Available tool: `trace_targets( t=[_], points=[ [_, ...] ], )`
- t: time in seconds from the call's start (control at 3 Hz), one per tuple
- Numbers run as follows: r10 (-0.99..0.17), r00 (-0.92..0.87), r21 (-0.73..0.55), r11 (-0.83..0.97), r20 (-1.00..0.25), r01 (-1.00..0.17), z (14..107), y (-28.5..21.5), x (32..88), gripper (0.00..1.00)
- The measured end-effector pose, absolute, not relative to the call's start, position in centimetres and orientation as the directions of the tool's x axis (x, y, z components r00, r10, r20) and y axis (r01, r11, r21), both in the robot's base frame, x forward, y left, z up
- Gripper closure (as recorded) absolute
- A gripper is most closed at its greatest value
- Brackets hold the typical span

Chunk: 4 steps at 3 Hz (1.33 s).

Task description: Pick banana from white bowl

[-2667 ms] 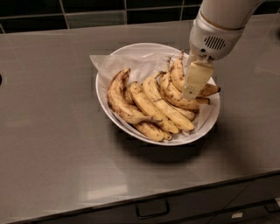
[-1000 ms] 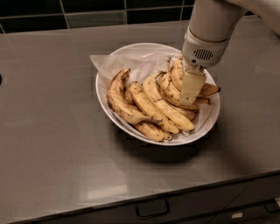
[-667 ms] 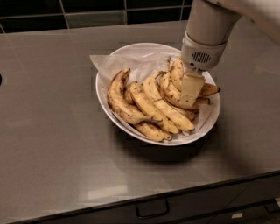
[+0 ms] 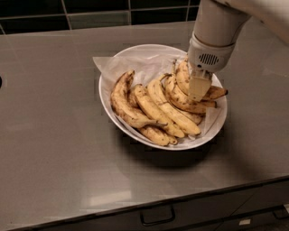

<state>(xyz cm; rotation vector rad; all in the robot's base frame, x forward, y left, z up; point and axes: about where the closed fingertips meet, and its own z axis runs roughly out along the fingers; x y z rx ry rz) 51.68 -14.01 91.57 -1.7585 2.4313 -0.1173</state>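
The white bowl (image 4: pixel 135 54) stands in the middle of the grey counter, lined with crumpled white paper and filled with several speckled yellow bananas. The banana (image 4: pixel 182 77), short, plump and strongly curved, lies at the right of the pile with its thin dark stem pointing to the back. My gripper (image 4: pixel 199 88) comes down from the upper right and sits right on this banana's right side, among the right-hand bananas. The arm's white wrist hides part of the banana and the bowl's far right rim.
Longer, paler bananas (image 4: pixel 169 110) lie across the bowl's middle, and a big brown-edged banana (image 4: pixel 122 103) lies at the left. The grey counter (image 4: pixel 54 135) ends at a front edge with a drawer handle (image 4: pixel 157 216) below. Dark tiles (image 4: pixel 95 9) back the counter.
My gripper has moved a little left and down, deeper among the right-hand bananas. The bananas and bowl have not visibly shifted.
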Motion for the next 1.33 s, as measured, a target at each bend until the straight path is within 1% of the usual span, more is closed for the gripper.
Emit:
trace_targets(
  t=[0.33, 0.67, 1.0, 1.33],
  points=[
    [-0.949, -0.308, -0.144, 0.314, -0.066, -0.938, 91.6, -14.0, 51.7, 0.99],
    [-0.949, -0.308, -0.144, 0.314, -0.067, -0.938, 91.8, -14.0, 51.7, 1.00],
    [-0.946, -0.242, -0.196, 0.285, -0.218, -0.938, 94.7, -13.9, 52.0, 1.00],
    [-0.918, -0.117, -0.228, 0.216, -0.380, -0.949, 97.7, -14.7, 50.4, 1.00]
  ],
)
